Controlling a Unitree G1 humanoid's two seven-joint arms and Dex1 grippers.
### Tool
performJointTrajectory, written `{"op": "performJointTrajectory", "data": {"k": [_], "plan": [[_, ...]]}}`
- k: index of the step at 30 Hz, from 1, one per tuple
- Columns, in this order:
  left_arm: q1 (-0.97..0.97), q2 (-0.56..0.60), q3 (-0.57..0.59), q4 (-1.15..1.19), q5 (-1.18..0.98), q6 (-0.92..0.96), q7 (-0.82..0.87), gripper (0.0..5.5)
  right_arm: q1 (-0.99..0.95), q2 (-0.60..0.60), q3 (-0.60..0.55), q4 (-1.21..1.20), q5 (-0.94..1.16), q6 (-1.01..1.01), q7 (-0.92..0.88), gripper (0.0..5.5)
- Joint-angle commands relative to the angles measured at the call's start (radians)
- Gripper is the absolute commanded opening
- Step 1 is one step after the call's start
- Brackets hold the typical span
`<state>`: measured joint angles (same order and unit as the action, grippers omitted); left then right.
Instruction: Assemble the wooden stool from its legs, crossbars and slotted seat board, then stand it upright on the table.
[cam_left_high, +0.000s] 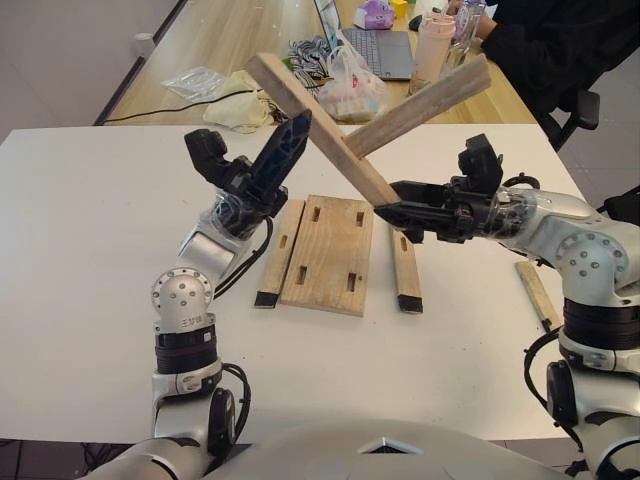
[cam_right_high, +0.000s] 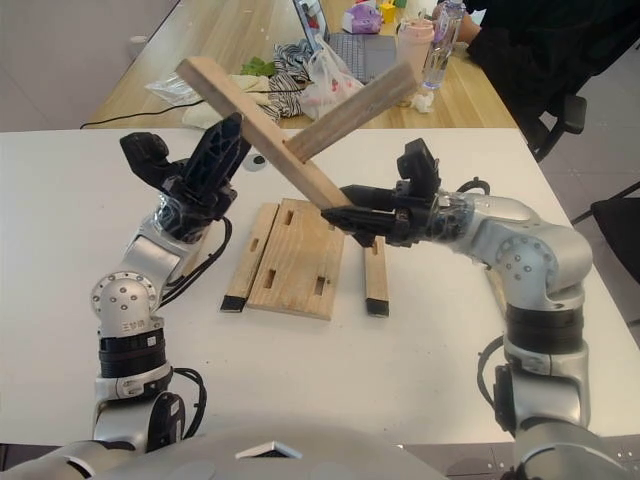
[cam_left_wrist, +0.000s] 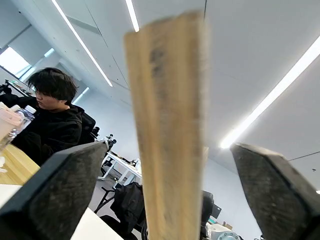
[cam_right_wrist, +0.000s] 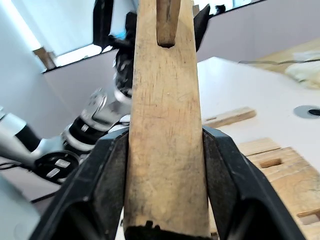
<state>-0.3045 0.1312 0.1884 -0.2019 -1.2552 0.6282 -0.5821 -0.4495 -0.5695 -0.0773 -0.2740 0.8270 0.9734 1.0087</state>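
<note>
Clamping the lower end of a pale wooden leg (cam_left_high: 275, 80), the right gripper (cam_left_high: 398, 212) presses both fingers (cam_right_wrist: 112, 185) against its sides. A crossbar (cam_left_high: 420, 110) sits in the leg's slot beyond the fingertips (forming a slanted T). The left gripper (cam_left_wrist: 165, 180) is spread wide, and the leg stands between its fingers (cam_left_wrist: 65, 185) with gaps either side. The slotted seat board (cam_left_high: 325, 255) lies flat below the fingertips.

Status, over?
Right gripper shut on slotted wooden leg. Left gripper open around its upper part. Wooden crossbar seated in leg. Slotted wooden seat board flat below.
</note>
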Motion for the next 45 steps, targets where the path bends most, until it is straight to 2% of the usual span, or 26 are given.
{"op": "performJointTrajectory", "data": {"k": [1,6,16,21,22,26,29,30,34,40,45], "plan": [[-0.001,-0.002,-0.016,-0.017,-0.029,0.033,-0.019,4.51,0.011,-0.055,0.028,-0.036,0.03,0.023,0.046,2.01],[0.003,0.005,0.009,-0.012,-0.084,0.057,-0.052,3.7,0.028,-0.055,0.026,-0.04,0.06,0.037,0.042,2.01],[-0.054,0.057,0.038,0.061,-0.11,0.116,-0.062,2.19,0.106,0.016,0.02,-0.091,0.087,-0.01,-0.076,2.01],[-0.119,0.101,0.077,0.132,-0.137,0.157,-0.058,2.13,0.175,0.061,0.034,-0.132,0.098,-0.024,-0.145,2.01],[-0.137,0.108,0.086,0.152,-0.128,0.153,-0.057,2.13,0.191,0.066,0.041,-0.132,0.094,-0.024,-0.155,2.39],[-0.232,0.174,0.137,0.28,-0.02,0.079,-0.084,2.1,0.224,0.058,0.119,0.011,-0.076,-0.116,-0.207,3.04],[-0.261,0.238,0.151,0.34,0.072,0.032,-0.151,2.1,0.234,0.041,0.174,0.141,-0.22,-0.216,-0.226,3.13],[-0.257,0.262,0.135,0.351,0.12,0.013,-0.186,2.1,0.224,0.05,0.163,0.195,-0.26,-0.266,-0.247,2.91],[-0.204,0.355,0.062,0.414,0.329,-0.084,-0.327,2.1,0.091,0.135,0.002,0.44,-0.32,-0.42,-0.434,2.41],[-0.085,0.368,0.072,0.305,0.356,-0.059,-0.385,2.1,-0.039,0.163,-0.176,0.647,-0.352,-0.568,-0.63,1.51],[-0.034,0.357,0.048,0.295,0.406,-0.076,-0.41,2.1,-0.103,0.159,-0.203,0.747,-0.391,-0.629,-0.66,0.62]]}}
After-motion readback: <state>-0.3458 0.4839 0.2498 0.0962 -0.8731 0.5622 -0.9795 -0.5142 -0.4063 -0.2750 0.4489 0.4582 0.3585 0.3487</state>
